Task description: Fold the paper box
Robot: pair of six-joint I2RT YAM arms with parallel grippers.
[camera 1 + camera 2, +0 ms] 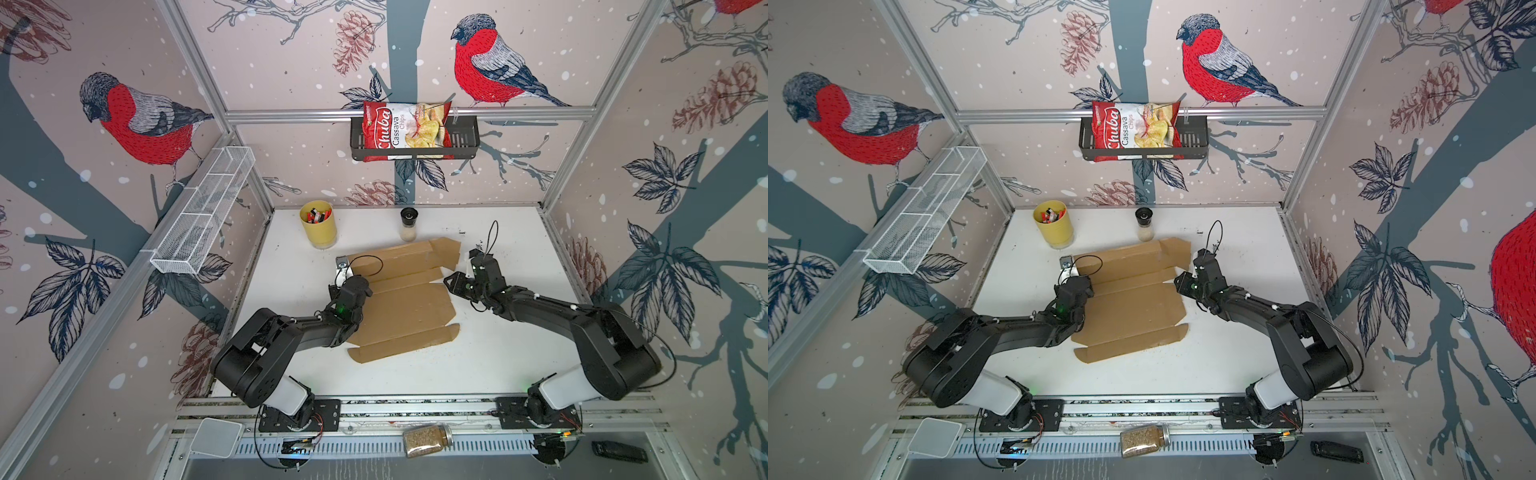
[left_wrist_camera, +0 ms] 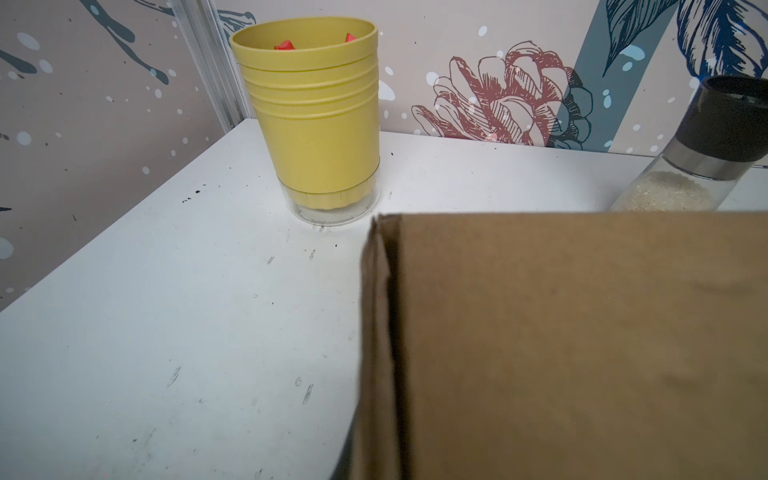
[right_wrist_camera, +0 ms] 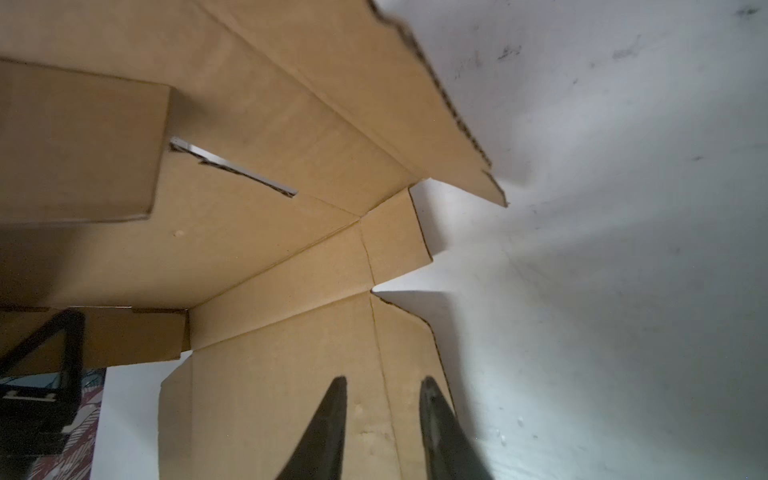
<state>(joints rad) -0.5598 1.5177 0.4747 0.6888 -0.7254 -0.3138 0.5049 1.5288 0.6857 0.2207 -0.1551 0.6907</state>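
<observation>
The paper box is a brown cardboard sheet lying mostly flat in the middle of the white table. Its far panel is tilted up. My left gripper sits at the sheet's left edge, shut on a raised side flap. That flap fills the lower right of the left wrist view and hides the jaws. My right gripper hovers open over the sheet's right edge, a crease running between its fingers.
A yellow cup with markers and a glass shaker stand just behind the sheet. A chips bag sits in a black wall basket. A white wire basket hangs at left. A jar lies by the front rail.
</observation>
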